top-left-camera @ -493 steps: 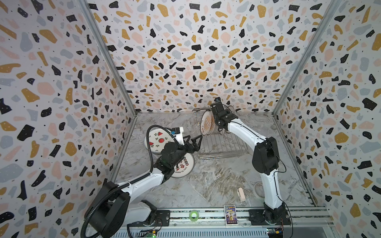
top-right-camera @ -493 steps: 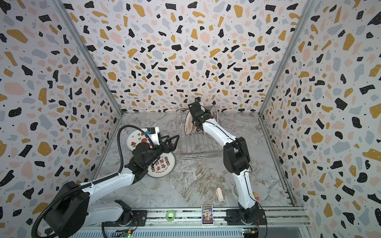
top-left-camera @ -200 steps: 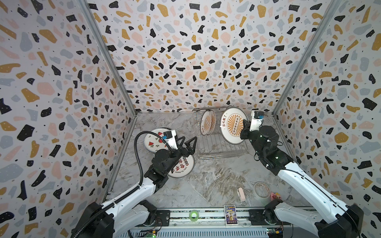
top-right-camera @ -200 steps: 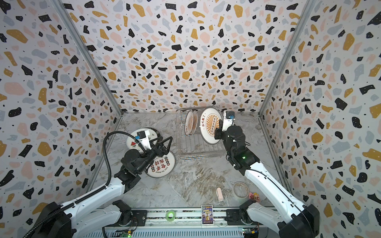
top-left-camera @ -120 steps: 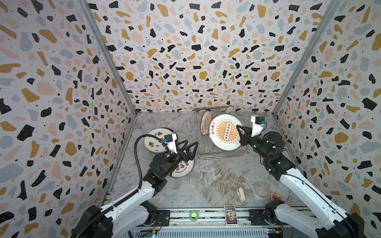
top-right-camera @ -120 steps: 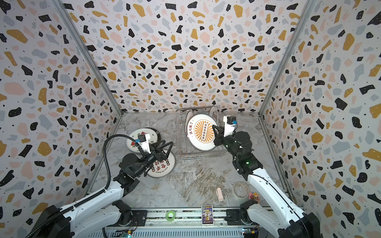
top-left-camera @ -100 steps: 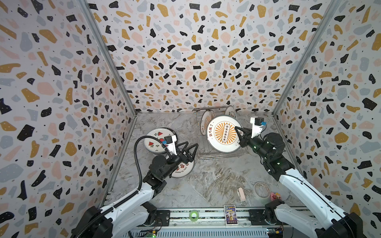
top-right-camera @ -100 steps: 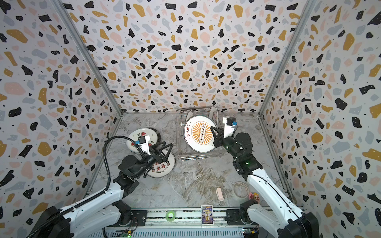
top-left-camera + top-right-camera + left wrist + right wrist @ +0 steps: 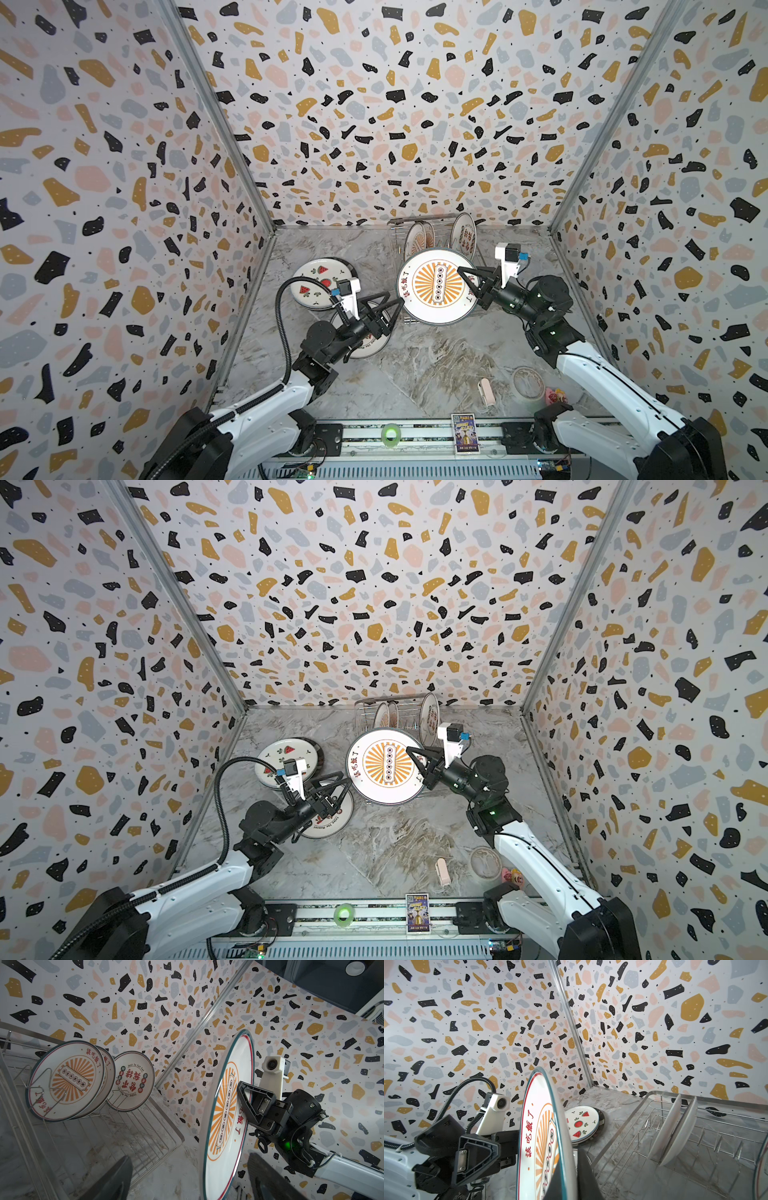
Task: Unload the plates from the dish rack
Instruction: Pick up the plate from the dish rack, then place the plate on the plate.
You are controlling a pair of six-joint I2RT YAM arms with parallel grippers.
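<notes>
Table (image 9: 415,374) first: three plates already lie flat on it. A watermelon plate (image 9: 318,278) rests on a dark plate (image 9: 602,1115) beyond the left gripper (image 9: 394,313), and a lettered plate (image 9: 365,351) lies directly under those jaws. Behind the right gripper (image 9: 467,280) stands the rack (image 9: 135,1126). Three plates are upright in its prongs: two sunburst plates (image 9: 66,1080) close together and a second lettered plate (image 9: 133,1082) beside them. The held plate (image 9: 436,286) is out of the rack and in the air, and the right jaws are closed tight on its rim. Its opposite rim reaches in between the left jaws, which stand wide apart on both sides of it and do not seem to touch it. I judge the task about half done. Three plates are down, one is on its way, probably in a handover to the left gripper, and three are left in the rack.
</notes>
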